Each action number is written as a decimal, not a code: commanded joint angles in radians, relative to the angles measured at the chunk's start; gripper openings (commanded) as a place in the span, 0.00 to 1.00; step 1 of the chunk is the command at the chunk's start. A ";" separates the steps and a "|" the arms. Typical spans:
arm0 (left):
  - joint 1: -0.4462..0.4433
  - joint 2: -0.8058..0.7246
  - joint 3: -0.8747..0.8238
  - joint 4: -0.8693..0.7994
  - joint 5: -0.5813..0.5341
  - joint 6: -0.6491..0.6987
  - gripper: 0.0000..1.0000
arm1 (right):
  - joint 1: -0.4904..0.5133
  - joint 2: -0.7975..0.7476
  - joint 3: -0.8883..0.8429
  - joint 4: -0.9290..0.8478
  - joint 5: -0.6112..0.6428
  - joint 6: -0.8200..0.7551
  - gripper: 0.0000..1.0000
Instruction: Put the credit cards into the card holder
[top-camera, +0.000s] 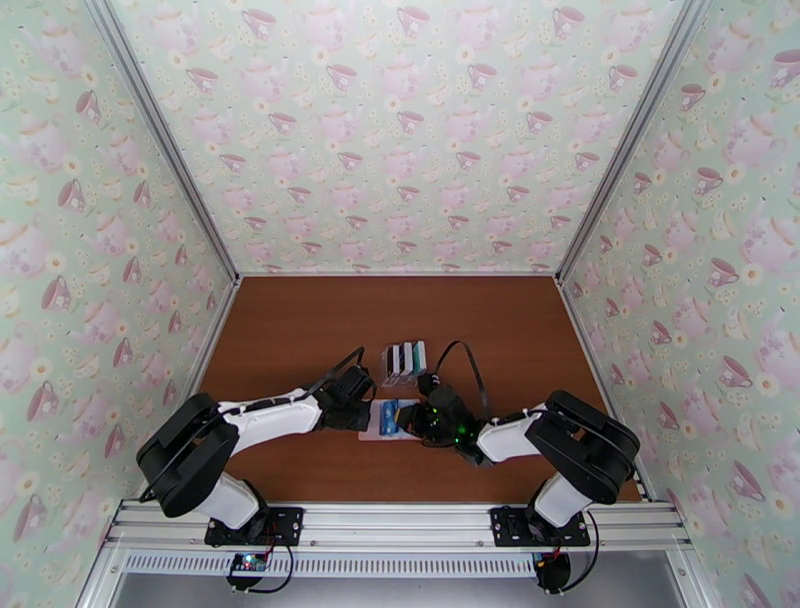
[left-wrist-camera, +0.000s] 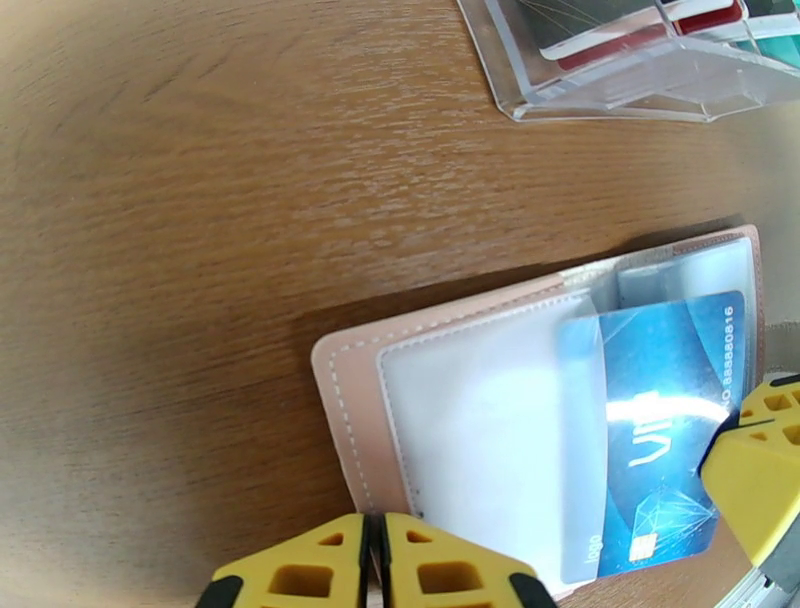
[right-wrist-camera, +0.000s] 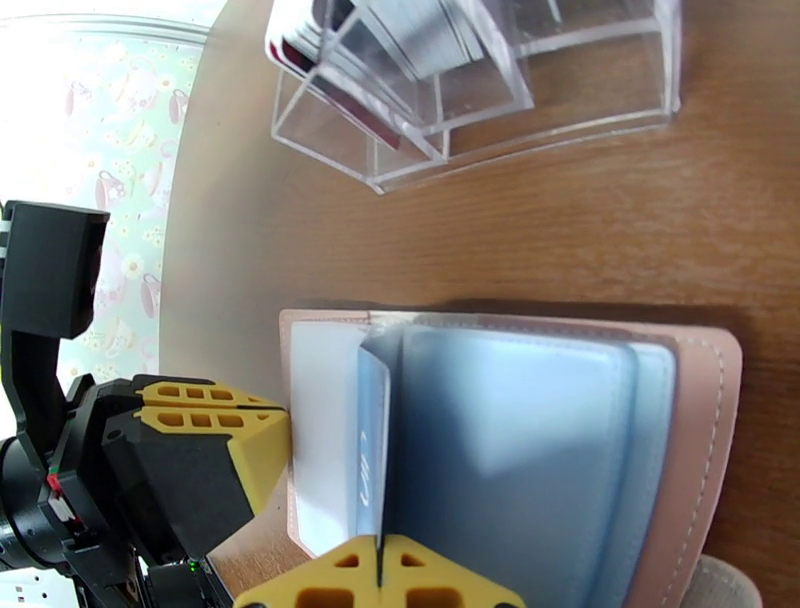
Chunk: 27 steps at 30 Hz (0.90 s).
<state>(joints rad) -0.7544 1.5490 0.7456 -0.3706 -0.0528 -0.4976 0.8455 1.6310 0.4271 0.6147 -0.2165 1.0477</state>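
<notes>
Left wrist view: your right gripper is clamped on the blue card, which sits half under a clear pocket of the open pink wallet, lower right of frame. Your left gripper is pinched tight at the wallet's edge, can't tell if it's nipping it.

The top camera sits high above and behind the arm bases, looking down and forward across the whole table, with the bases at 6 o'clock and the back wall at 12. The left wrist camera hangs very near the card holder, its left gripper at 6 o'clock and the clear rack at 1. The right wrist camera faces it from the right end (just as near), its right gripper at 6. Both wrist views share the card holder, blue card and clear rack.
</notes>
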 joint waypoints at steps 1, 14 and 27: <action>-0.007 -0.010 -0.022 -0.021 0.029 -0.012 0.14 | 0.015 0.018 0.018 -0.097 0.004 -0.005 0.00; -0.007 -0.034 -0.028 -0.019 0.041 -0.023 0.14 | 0.021 0.015 0.126 -0.355 0.030 -0.060 0.00; -0.006 -0.042 -0.032 -0.008 0.059 -0.030 0.14 | 0.023 0.028 0.211 -0.518 0.048 -0.109 0.15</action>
<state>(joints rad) -0.7544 1.5246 0.7258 -0.3740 -0.0315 -0.5171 0.8593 1.6348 0.6201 0.2100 -0.1940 0.9718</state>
